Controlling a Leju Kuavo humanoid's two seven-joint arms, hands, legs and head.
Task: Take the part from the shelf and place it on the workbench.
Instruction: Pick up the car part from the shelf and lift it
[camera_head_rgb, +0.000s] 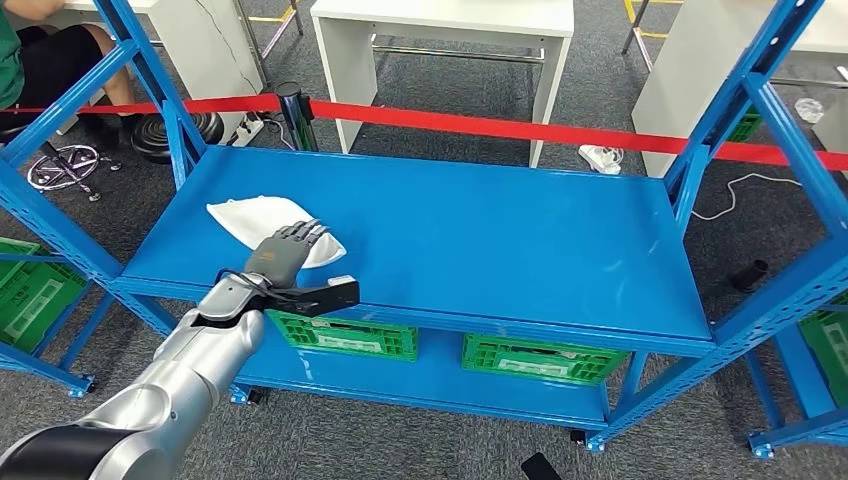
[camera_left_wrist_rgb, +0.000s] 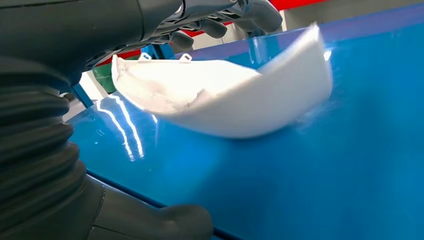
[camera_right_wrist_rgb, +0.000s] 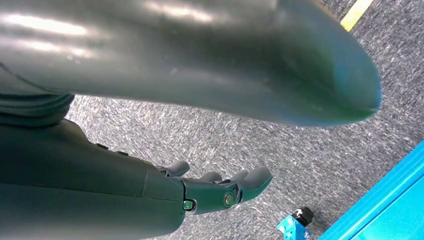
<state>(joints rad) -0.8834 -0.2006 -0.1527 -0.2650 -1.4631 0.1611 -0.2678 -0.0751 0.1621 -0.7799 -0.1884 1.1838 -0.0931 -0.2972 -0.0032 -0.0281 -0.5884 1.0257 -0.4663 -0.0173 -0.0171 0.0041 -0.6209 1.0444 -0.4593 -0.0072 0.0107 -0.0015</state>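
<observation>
head view looks down on shelf (camera_head_rgb: 420, 240); left wrist view close, perhaps sharing it.

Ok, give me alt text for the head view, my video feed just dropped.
The left hand reaches over the near edge of a white curved part lying on the blue shelf; a grip is not clear. Green crates sit on the lower level, and a red barrier tape runs behind.

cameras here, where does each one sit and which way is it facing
Head view: high on the robot, facing forward and down at the blue metal shelf; its silver left arm reaches in, left hand over the white curved plastic part.
Left wrist view: behind the left hand, looking low along the shelf at the part.
Right wrist view: on the hanging arm, facing grey carpet; right hand with fingers apart, holding nothing.
Head and left wrist views share part, shelf, hand.
</observation>
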